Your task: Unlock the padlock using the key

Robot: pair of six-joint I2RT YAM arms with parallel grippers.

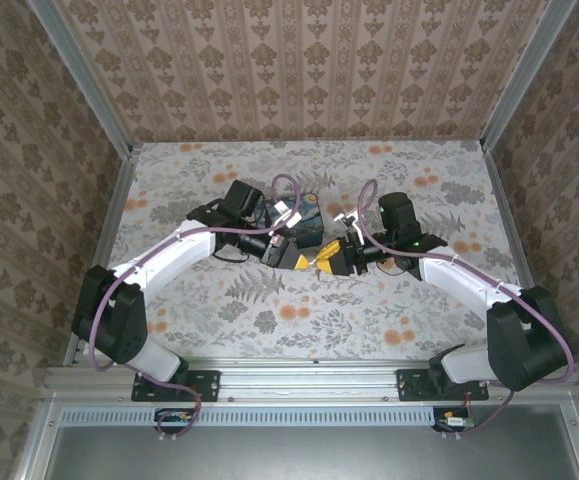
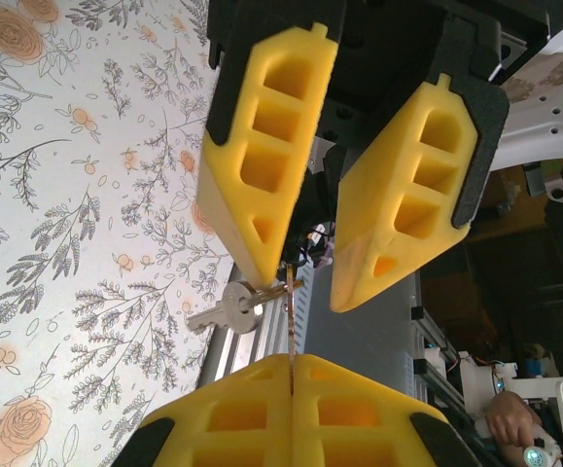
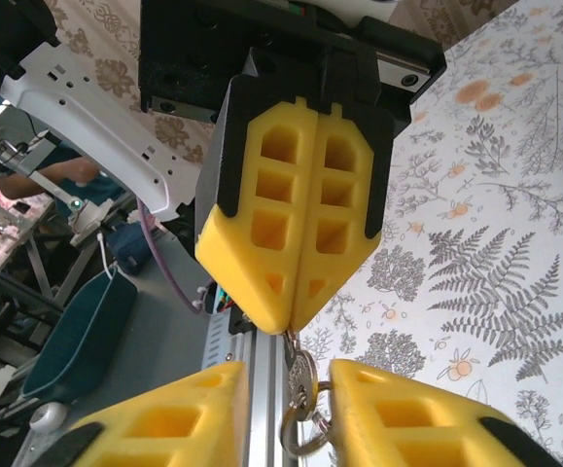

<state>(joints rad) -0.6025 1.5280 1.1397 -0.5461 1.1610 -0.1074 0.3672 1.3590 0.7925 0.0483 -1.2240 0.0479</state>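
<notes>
Top external view: the two arms reach in from the near edge and meet over the middle of the flowered table [image 1: 399,315]. The left gripper [image 1: 297,260] sits tip to tip with the right gripper [image 1: 321,258], which comes at it from the right. A dark blue box [image 1: 307,215] with a swirly print lies just beyond the left gripper, on its far side. The key is too small to make out from up here.

Left wrist view: the left gripper [image 2: 291,362] has its yellow fingers pressed flat together. A thin strip of metal, seen edge-on, is pinched in the seam and sticks straight out from the tips (it looks like the key [image 2: 291,321], turned sideways to the lens). A second key [image 2: 221,313], silvery and flat-on, hangs from a ring [image 2: 252,290] just to the left of that strip. The right gripper [image 2: 310,287] faces the left gripper from above with its two fingers spread apart. One fingertip is just beside the ring; whether it touches, I cannot tell.

Right wrist view: the left gripper [image 3: 291,321] comes down from above, its fingers closed, and the key [image 3: 300,375] hangs from its tips with the ring [image 3: 305,438] below it. The right gripper [image 3: 291,389] stands directly under the left gripper. Its fingers are parted with a clear gap, and the key and ring sit in that gap, not clamped.
</notes>
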